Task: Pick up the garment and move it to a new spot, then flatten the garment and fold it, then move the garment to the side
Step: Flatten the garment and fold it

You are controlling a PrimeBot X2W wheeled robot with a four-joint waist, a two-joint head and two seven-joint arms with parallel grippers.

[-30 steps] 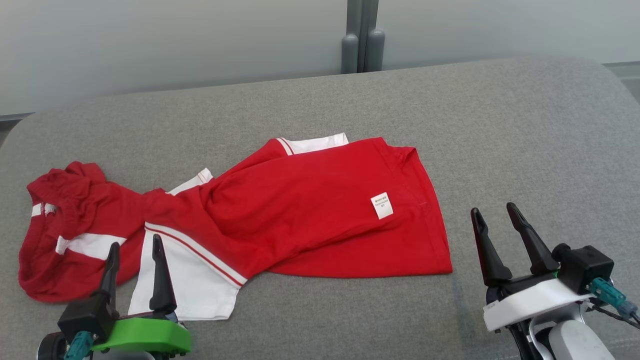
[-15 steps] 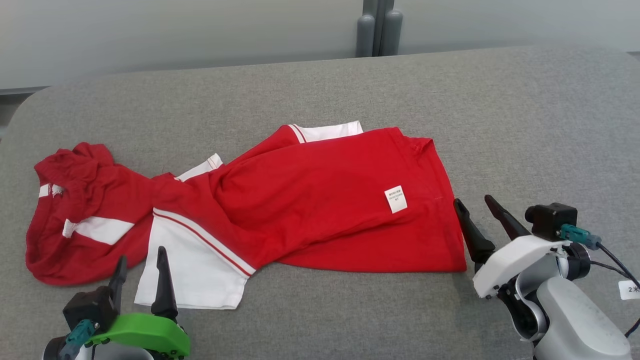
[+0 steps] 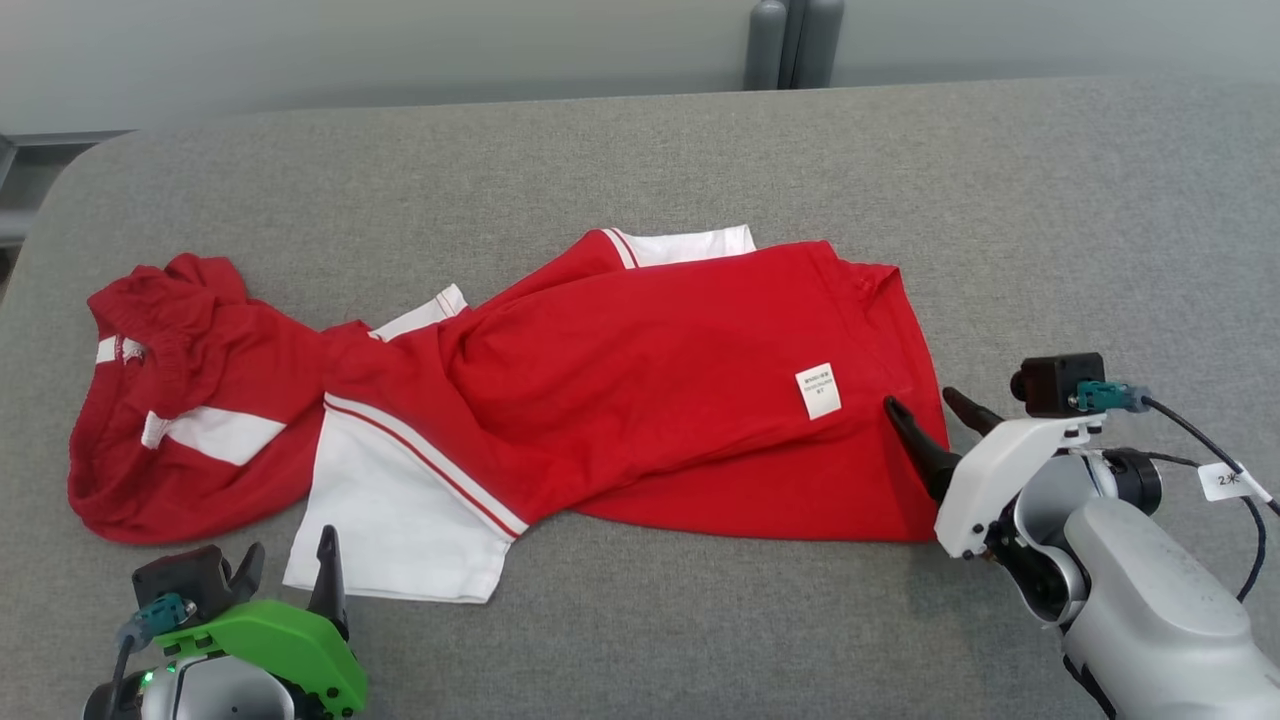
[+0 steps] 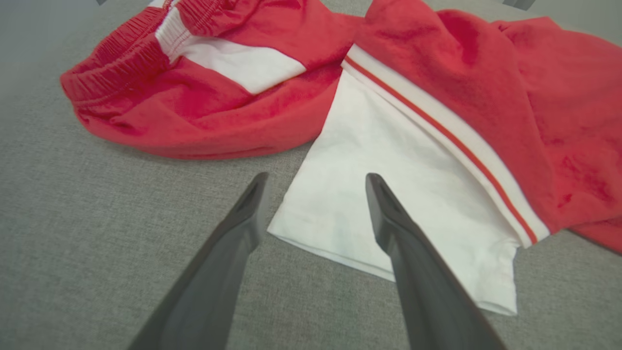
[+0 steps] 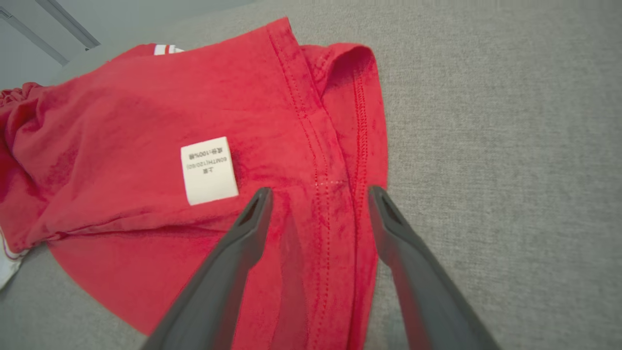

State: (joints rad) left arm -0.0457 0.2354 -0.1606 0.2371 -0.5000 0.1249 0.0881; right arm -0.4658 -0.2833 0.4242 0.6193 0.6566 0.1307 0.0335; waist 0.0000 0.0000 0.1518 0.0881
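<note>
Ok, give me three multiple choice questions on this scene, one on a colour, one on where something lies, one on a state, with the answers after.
1. The flat panel of the garment just ahead of the left gripper is: A red, B white, C grey.
2. The care label lies: A by the left gripper, B on that panel, C near the right gripper.
3. The right gripper's jaws are: A open over the garment's red hem, B shut on the care label, C shut and empty.

Answers: 1 B, the left wrist view shows white cloth ahead of it; 2 C, the head view puts the care label just left of the right gripper; 3 A, the right wrist view shows the jaws apart over the hem.
</note>
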